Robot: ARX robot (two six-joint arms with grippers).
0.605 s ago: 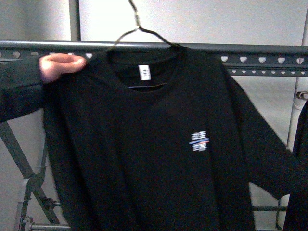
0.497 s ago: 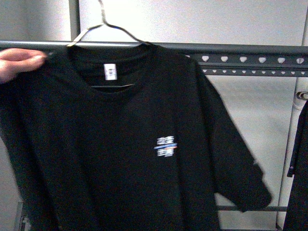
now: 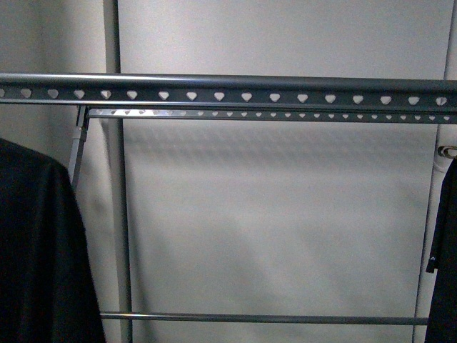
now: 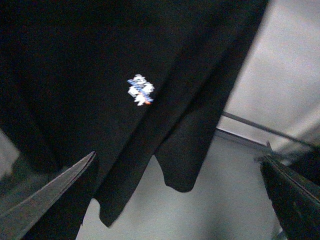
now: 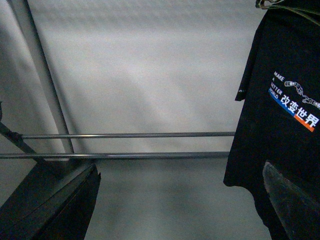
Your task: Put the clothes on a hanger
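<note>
Front view: half a second ago a black shirt on a wire hanger, held at the shoulder by a person's hand, filled the frame. It has since gone off to the left. The middle span of the perforated top rail (image 3: 228, 89) now carries nothing, and the pale wall (image 3: 271, 214) shows behind it. Dark cloth (image 3: 36, 250) hangs at the far left edge, probably that same shirt. Its top is cut off, so I cannot tell whether its hook sits on the rail. Left wrist view: the logo T-shirt (image 4: 100, 60) hangs loose just beyond the left claw (image 4: 177, 157), chest print facing the camera. The claw is spread wide with nothing between its fingers. Right wrist view: the right claw (image 5: 181, 167) is likewise spread and empty. Past it run two lower rods (image 5: 125, 145). A second black T-shirt (image 5: 285, 125) hangs to one side, back lettering showing, with a bit of hanger (image 5: 280, 4) at its top. Judgement: neither claw holds a garment or hanger, so this looks like a hand-over or reset with nothing yet in hand.
</note>
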